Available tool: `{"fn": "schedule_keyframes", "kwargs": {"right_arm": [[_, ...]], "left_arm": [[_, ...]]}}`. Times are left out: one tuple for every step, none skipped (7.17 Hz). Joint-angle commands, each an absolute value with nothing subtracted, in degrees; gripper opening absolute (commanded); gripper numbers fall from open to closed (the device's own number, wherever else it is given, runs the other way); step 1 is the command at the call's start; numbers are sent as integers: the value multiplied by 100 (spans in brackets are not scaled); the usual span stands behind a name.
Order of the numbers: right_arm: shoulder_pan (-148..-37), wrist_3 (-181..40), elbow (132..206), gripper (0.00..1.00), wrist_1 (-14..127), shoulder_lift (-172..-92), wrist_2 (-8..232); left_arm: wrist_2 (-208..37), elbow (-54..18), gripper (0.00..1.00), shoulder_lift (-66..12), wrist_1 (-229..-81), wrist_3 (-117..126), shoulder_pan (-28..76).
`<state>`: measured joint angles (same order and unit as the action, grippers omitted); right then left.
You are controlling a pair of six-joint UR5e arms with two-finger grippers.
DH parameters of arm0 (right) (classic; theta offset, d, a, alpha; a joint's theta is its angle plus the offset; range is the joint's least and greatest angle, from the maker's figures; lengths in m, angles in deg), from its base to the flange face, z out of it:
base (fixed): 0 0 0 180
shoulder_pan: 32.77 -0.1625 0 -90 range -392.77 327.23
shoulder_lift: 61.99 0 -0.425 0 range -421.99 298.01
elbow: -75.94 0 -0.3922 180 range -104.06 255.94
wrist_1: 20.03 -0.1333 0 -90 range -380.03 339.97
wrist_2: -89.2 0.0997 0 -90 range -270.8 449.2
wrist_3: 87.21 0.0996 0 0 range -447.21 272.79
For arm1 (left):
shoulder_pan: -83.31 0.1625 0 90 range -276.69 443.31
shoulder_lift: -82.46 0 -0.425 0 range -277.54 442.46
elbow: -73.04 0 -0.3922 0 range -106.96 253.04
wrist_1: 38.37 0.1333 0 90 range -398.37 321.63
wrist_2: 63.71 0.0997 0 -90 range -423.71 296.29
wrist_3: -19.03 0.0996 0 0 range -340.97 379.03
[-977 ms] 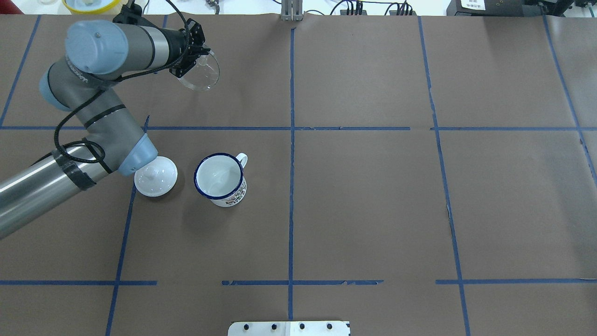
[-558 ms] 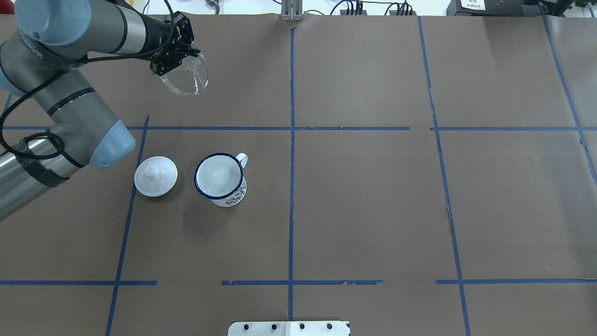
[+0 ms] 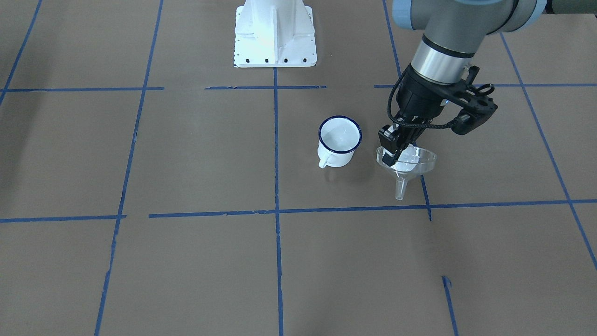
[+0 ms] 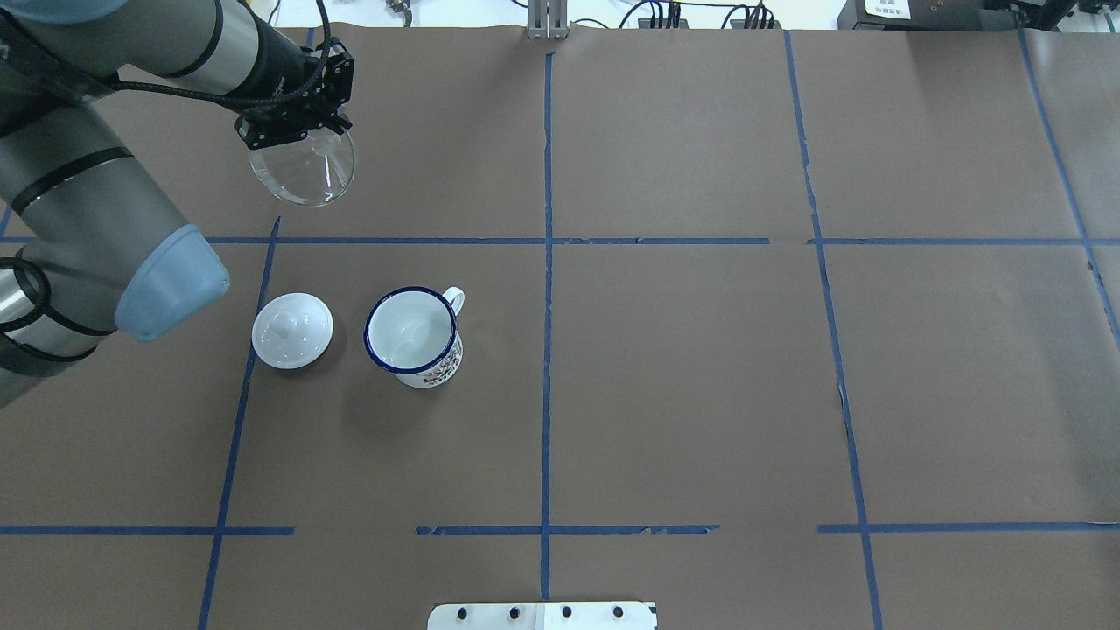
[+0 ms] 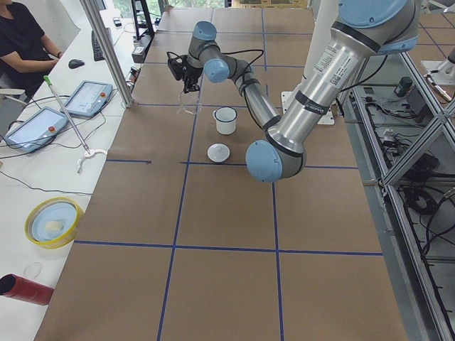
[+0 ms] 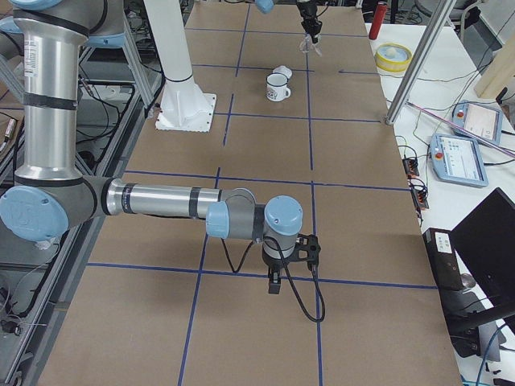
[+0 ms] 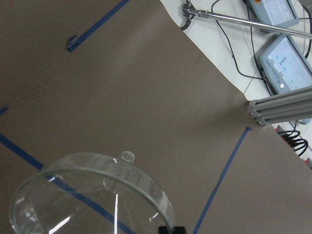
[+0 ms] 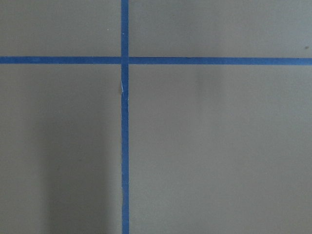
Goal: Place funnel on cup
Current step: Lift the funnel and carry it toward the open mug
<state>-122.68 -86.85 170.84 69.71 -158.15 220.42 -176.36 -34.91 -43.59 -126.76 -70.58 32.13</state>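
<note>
The clear funnel (image 4: 304, 173) is being held up in the air by the left pincer (image 4: 296, 138), whose two fingers are being pressed tight on the funnel's rim, in the upper left of the overhead view. In the front view the funnel is being kept upright, with its wide rim on top and its thin spout pointing down at the desk (image 4: 700, 394). The cup (image 4: 412, 337) is being left standing with its open mouth up. In the overhead view it is lower down and to the right of the funnel, well apart from it, and its handle is at its upper right. A round white lid (image 4: 292, 330) is being left lying just to the left of the cup. The funnel will likely need to be moved down in that view until the spout is over the white lid. The right pincer (image 6: 274, 283) is being kept far away, low in the right side view, and it is wide open. The left arm is much nearer.
</note>
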Motion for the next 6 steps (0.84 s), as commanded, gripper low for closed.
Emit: {"fn": "schedule_keyframes", "kwargs": {"right_arm": [[-12268, -8685, 17086, 100, 6971, -15815, 22042], [-12268, -8685, 17086, 100, 6971, -15815, 22042], [-12268, -8685, 17086, 100, 6971, -15815, 22042], [-12268, -8685, 17086, 100, 6971, -15815, 22042], [-12268, -8685, 17086, 100, 6971, -15815, 22042], [-12268, -8685, 17086, 100, 6971, -15815, 22042]], "left_arm": [[-18041, -3595, 0, -4761, -11373, -5495, 3233], [-18051, -3586, 0, -4745, -11256, -4618, 3416], [-18060, -3594, 0, -4866, -10794, -4140, 3522], [-18069, -3664, 0, -5050, -10363, -4100, 3689], [-18069, -3656, 0, -5226, -10054, -4100, 3830], [-18069, -3595, 0, -5437, -9764, -4100, 3988]]}}
